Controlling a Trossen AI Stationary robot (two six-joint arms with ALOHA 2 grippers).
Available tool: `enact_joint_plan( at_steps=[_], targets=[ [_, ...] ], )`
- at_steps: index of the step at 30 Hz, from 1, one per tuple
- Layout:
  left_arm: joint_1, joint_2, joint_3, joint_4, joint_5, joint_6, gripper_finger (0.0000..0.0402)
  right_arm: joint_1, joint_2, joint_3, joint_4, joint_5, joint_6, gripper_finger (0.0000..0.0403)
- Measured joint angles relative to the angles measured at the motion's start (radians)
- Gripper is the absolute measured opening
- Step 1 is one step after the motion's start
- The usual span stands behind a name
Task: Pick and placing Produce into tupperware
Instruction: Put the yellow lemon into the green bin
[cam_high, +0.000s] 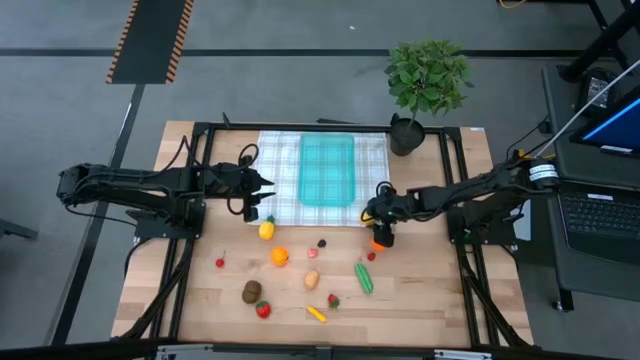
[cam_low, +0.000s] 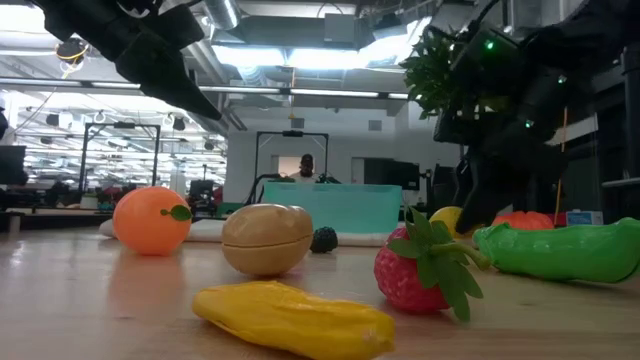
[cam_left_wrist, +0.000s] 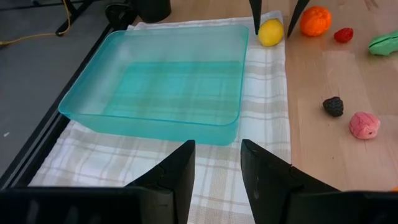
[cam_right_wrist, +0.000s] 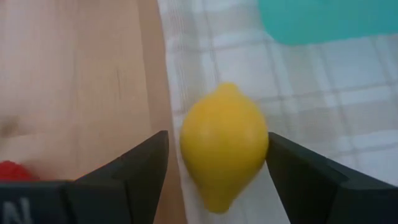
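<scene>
At the cloth's (cam_left_wrist: 124, 165) right edge, we have the right gripper (cam_high: 378, 214) low over a lemon (cam_right_wrist: 224, 146). Its fingers stand open, one on each side of the fruit, not yet closed on it. The lemon lies wholly on the cloth, just inside its edge. Its long axis runs between the fingers, so we judge they would close on its narrower waist.

From there the tupperware (cam_left_wrist: 155, 127) lies close by, to the left and farther back on the same cloth. The right arm is plainly the nearer one for this piece. The tupperware is empty.

Our left gripper (cam_left_wrist: 217, 144) hangs over the cloth's left side, facing the tupperware, fingers parted and holding nothing. A yellow fruit with a green top (cam_high: 267, 230) lies just nearer than it, off the cloth.
</scene>
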Motion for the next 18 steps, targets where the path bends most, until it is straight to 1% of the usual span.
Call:
enact_joint_plan(
  at_steps=[6,18],
  targets=[
    [0.000,0.000,0.000,-0.003,0.000,0.001,0.0121,0.000,0.055,0.000,0.083,0.000,-0.001,0.0263],
    [0.000,0.000,0.000,-0.010,0.000,0.001,0.0121,0.000,0.059,0.000,0.083,-0.001,-0.001,0.0263]
  ],
)
